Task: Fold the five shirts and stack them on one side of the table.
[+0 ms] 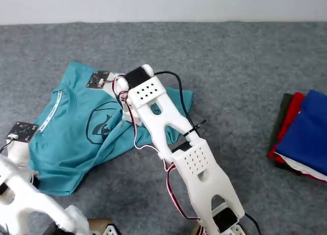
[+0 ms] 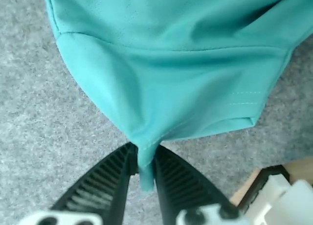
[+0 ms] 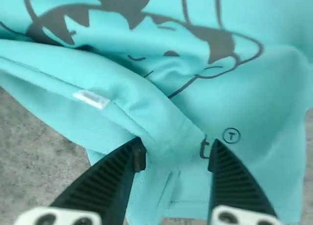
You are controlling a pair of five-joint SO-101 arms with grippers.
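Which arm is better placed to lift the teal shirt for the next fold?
Probably left: the left gripper is shut on an edge of the teal shirt, while the right gripper is open, straddling a fabric ridge unclamped.

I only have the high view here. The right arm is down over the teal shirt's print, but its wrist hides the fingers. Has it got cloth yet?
Observer: Not clamped. The right gripper is open, its jaws on either side of a raised fold of the teal shirt.
Operator: And the left one?
Observer: The left gripper is shut on a pinch of the shirt's edge.
Operator: Anything marking that fold on the right?
Observer: A small white tag sits on it.
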